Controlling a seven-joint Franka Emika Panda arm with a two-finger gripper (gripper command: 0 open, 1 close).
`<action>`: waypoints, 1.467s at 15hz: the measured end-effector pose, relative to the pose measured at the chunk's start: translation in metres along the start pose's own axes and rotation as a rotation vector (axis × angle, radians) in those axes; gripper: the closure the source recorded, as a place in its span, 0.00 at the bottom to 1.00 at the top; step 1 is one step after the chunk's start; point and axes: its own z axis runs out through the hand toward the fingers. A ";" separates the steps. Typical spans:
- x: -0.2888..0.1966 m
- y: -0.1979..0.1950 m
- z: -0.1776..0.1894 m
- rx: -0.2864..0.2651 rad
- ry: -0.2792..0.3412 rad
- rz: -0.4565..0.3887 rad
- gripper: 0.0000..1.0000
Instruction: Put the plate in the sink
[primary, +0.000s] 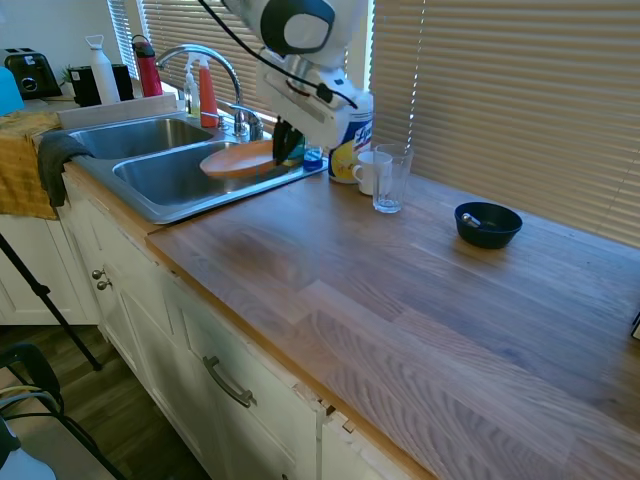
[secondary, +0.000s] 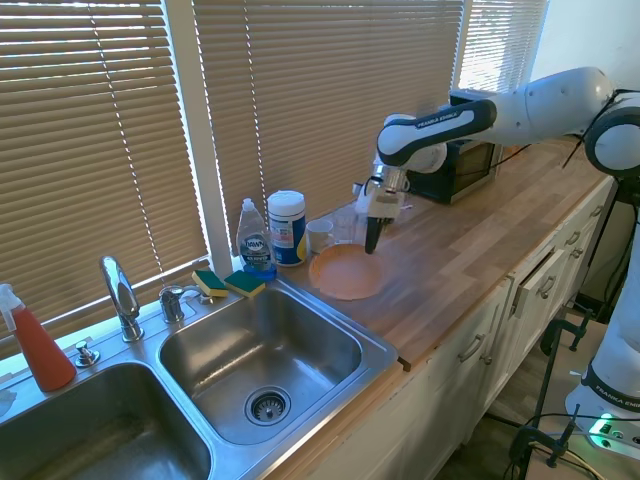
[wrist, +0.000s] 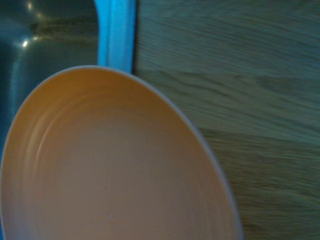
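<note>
The salmon-orange plate hangs slightly tilted by the right end of the stainless double-basin sink, reaching out over the basin in the first exterior view. My gripper is shut on the plate's far rim, next to the window side. From the other side the plate sits at the counter end of the sink, with the gripper pointing down onto its edge. Up close, the plate fills the wrist view, the sink rim behind it.
A wipes canister, white mug and clear glass stand just behind the gripper. A dark blue bowl lies further along the counter. The faucet, dish soap and sponges line the sink's back edge.
</note>
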 end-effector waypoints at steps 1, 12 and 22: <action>-0.016 -0.019 0.009 -0.022 0.016 -0.016 1.00; -0.128 -0.196 0.159 -0.223 0.163 -0.082 1.00; -0.101 -0.229 0.252 -0.392 0.223 -0.012 0.00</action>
